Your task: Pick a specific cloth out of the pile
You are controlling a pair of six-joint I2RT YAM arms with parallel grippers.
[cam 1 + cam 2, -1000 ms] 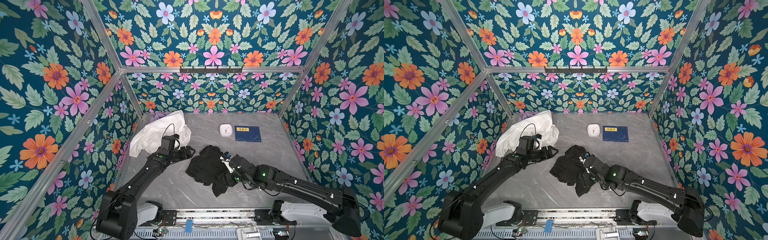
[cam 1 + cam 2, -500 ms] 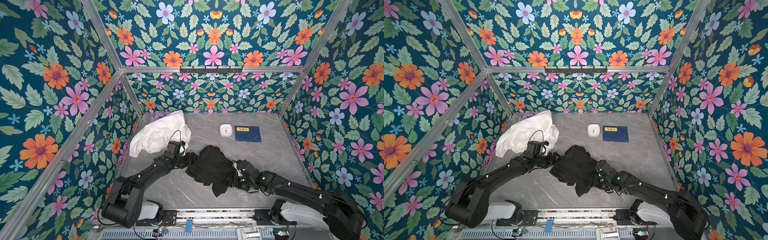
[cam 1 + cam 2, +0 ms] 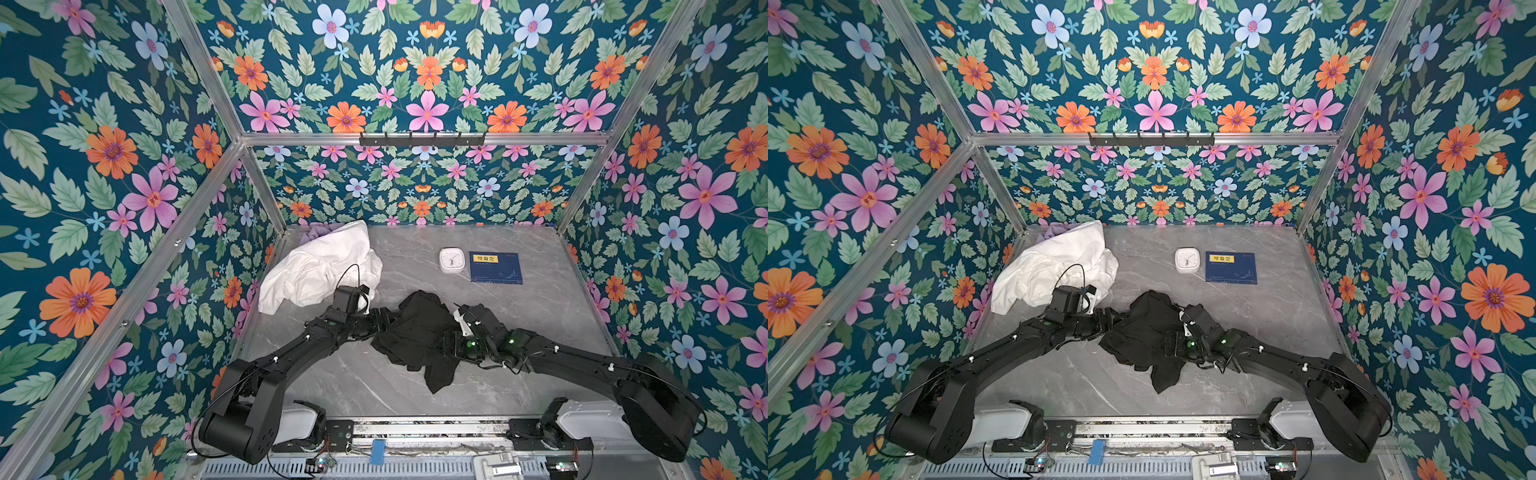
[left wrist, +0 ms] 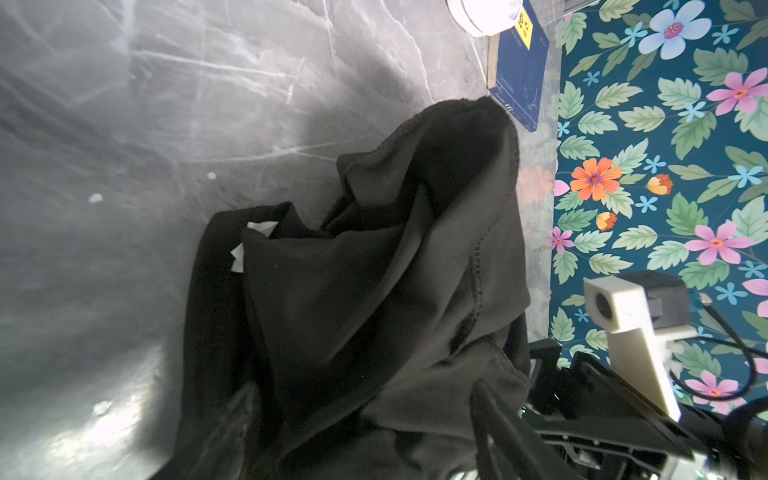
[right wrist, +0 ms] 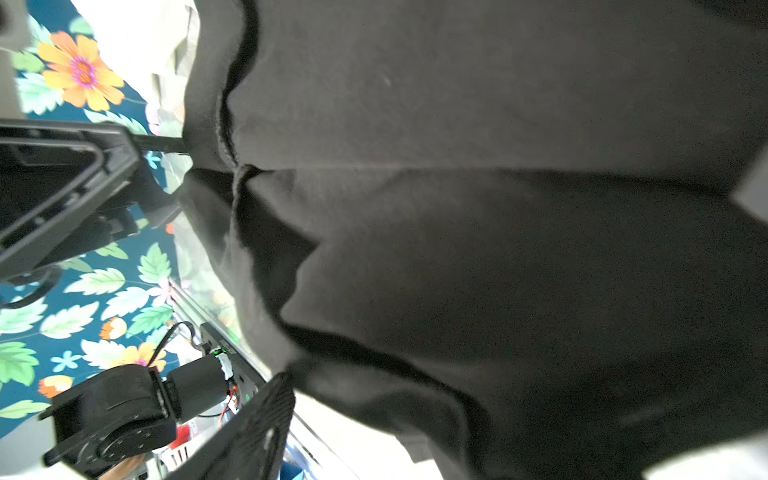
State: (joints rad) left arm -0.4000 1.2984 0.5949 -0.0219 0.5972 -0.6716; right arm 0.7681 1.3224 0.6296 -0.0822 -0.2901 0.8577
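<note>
Already the cloth (image 3: 415, 332) lies by itself in the middle of the table (image 3: 540, 316), apart from the pile (image 3: 316, 266) at the far left. Left gripper (image 3: 387, 322) and right gripper (image 3: 442, 341) stand open at its two sides, squeezing nothing. Maybe lifting it away is what's left.

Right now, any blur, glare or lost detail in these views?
In both top views: sharp, evenly lit, but the black cloth shows few folds. Left wrist: glare on the table. Right wrist: the black cloth fills the frame, soft; white patches blown out.
</note>
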